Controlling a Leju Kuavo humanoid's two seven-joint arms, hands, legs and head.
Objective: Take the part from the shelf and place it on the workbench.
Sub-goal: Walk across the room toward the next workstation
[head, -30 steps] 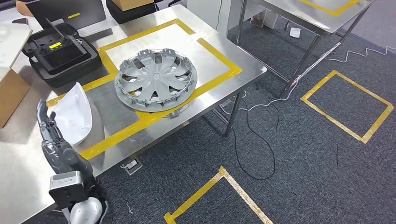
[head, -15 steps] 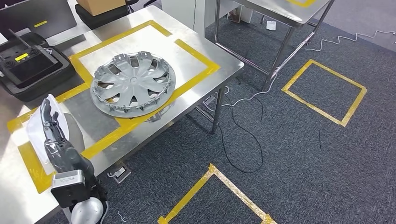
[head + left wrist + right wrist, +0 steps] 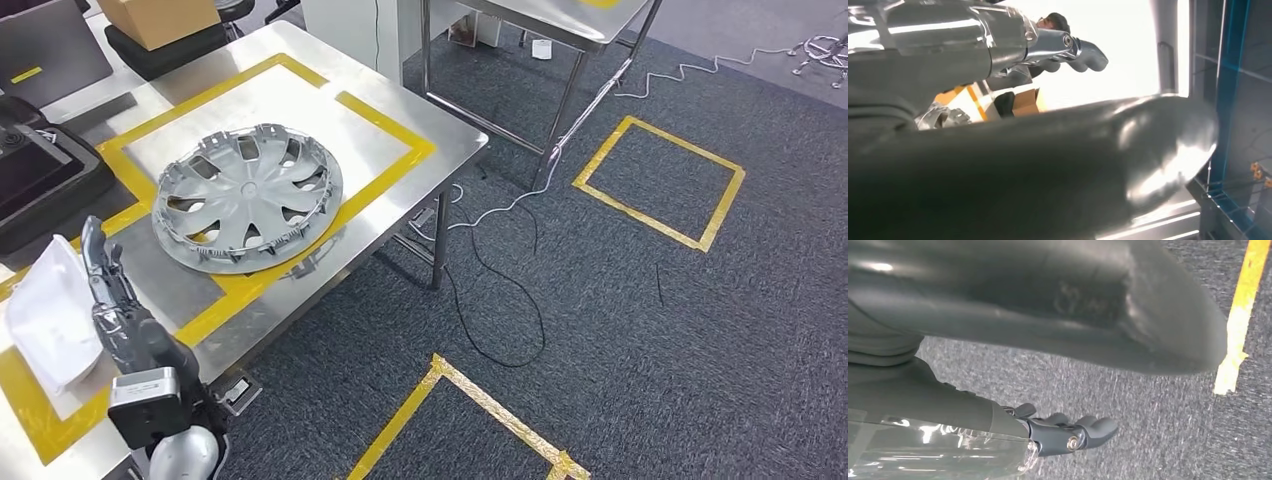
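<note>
1. While the left hand (image 3: 105,290) rests against the white part (image 3: 48,320), whether gripping it cannot be told, the part lies on the worktop (image 3: 300,60).
2. Placement looks near done; next, the hand must withdraw cleanly.

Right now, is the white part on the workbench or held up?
On the workbench: the white part lies flat inside the yellow tape, left hand beside it.

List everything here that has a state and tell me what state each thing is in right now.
Left robot hand: empty, fingers extended, beside the white part.
Right robot hand: hanging over the carpet, fingers extended, holding nothing.
White part: lying on the workbench, free of the hand.
Hubcap: flat on the workbench, overlapping the yellow tape.
Black case: open.
Cardboard box: closed.
</note>
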